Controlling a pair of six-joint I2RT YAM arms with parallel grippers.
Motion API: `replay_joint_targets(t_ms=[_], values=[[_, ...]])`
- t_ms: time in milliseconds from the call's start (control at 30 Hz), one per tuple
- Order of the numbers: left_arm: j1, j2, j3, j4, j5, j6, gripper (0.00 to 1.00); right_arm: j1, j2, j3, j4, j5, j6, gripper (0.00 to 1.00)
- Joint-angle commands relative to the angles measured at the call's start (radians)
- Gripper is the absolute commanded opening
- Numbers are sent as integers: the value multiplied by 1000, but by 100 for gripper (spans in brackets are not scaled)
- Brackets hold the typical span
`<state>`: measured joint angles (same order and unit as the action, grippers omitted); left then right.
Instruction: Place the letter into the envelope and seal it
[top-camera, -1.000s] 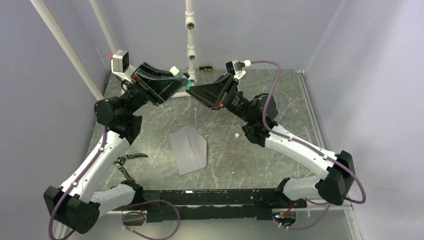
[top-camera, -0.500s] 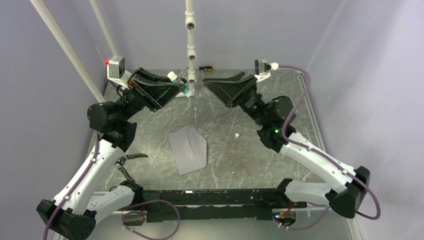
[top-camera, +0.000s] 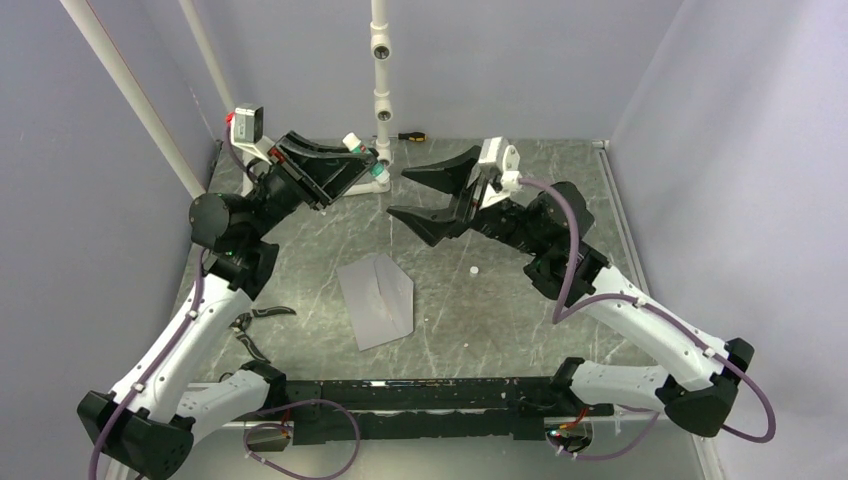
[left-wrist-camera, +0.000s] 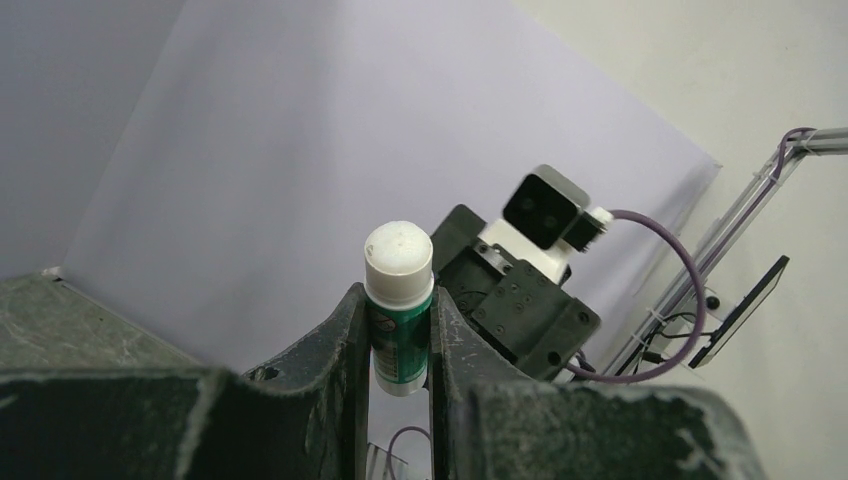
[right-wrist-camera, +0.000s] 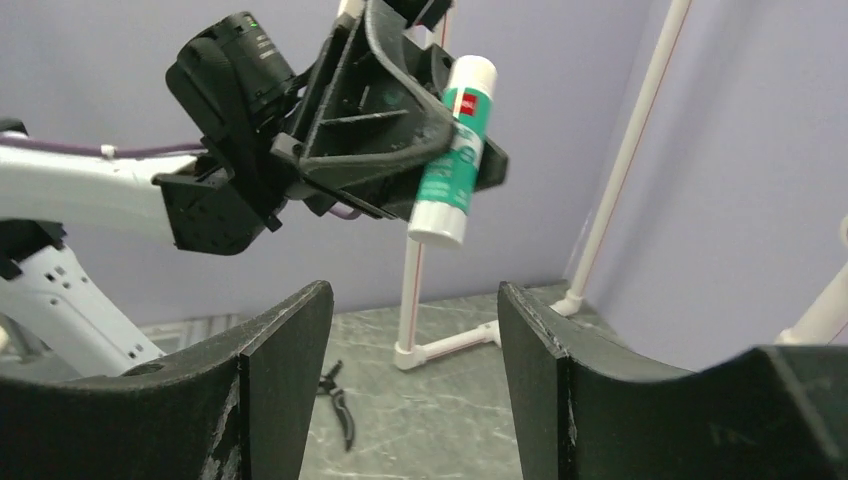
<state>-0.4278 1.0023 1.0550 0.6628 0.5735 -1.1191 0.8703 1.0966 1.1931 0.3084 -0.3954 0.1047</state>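
Observation:
The light grey envelope (top-camera: 378, 300) lies flat on the dark marble table, between the two arms. The letter is out of view. My left gripper (top-camera: 352, 152) is raised at the back left and shut on a green glue stick with a white end (top-camera: 351, 142). In the left wrist view the glue stick (left-wrist-camera: 400, 335) stands pinched between my fingers (left-wrist-camera: 398, 294). My right gripper (top-camera: 412, 196) hovers right of it, open and empty. The right wrist view shows its fingers (right-wrist-camera: 415, 295) wide apart, with the glue stick (right-wrist-camera: 455, 160) above and beyond them.
A white pipe frame (top-camera: 380, 90) stands at the back centre, with a screwdriver (top-camera: 410, 136) beside it. Black pliers (top-camera: 262, 313) lie near the left arm. A small white bit (top-camera: 473, 270) lies right of the envelope. Grey walls close in the table.
My right gripper, shut at the glue stick a second ago, has opened, drawn back to the right and turned its jaws one above the other. The left gripper still holds the glue stick.

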Motion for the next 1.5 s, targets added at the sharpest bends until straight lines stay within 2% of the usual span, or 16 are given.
replay_joint_targets(t_ms=[0,167,267,500,700,800,933,1100,1267,1467], values=[[-2,-3,18,15,-15,-21,2,50,17,91,-26,52,-264,65],[-2,2,10,31,-15,-28,2,107,71,130,-2,129,-348,63],[-2,0,6,41,-18,-33,2,133,89,138,11,194,-374,56],[-2,-8,3,41,-16,-26,2,160,75,114,46,264,-335,30],[-2,-10,-6,56,-3,-22,2,161,57,112,77,263,-227,26],[-2,-10,-7,72,20,-11,2,161,60,115,95,271,-114,22],[-2,-14,3,79,84,45,2,159,58,91,163,313,231,17],[-2,-19,18,88,197,97,2,159,51,-9,425,294,627,14],[-2,-10,13,155,293,87,2,158,40,-76,586,316,811,8],[-2,52,36,376,443,-32,2,156,68,-130,808,313,940,4]])
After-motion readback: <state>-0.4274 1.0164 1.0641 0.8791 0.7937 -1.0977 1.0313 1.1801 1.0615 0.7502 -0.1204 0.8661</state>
